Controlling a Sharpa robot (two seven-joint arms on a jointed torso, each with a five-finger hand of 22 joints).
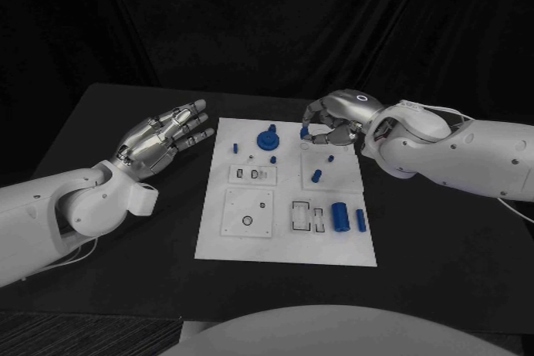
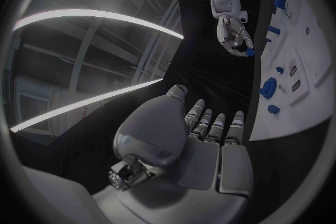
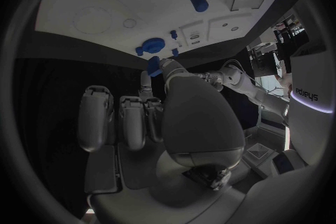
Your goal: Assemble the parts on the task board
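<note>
The task board (image 1: 285, 248), a white rectangular plate on the black surface (image 1: 434, 240), lies nearest, its near edge bare; it carries square raised panels with slots and holes, and small blue parts. On the board's near right portion a thick blue cylinder (image 1: 339, 216) lies beside a thinner blue bar (image 1: 360, 219). Toward the board's far edge sits a round blue knob-shaped part (image 1: 267, 140), with a small blue peg (image 1: 234, 147) to its left and a short blue pin (image 1: 317, 175) on the right-hand panel. The right hand (image 1: 330, 124) hangs over the board's far right corner, fingers (image 1: 315, 115) curled inward, pinching a small blue part (image 1: 304, 130) at their tips; the right wrist view shows that piece (image 3: 153, 65) between thumb and finger. The left hand (image 1: 165, 137) hovers off the board's left edge, over the surface, fingers spread and holding nothing, well apart from every part.
</note>
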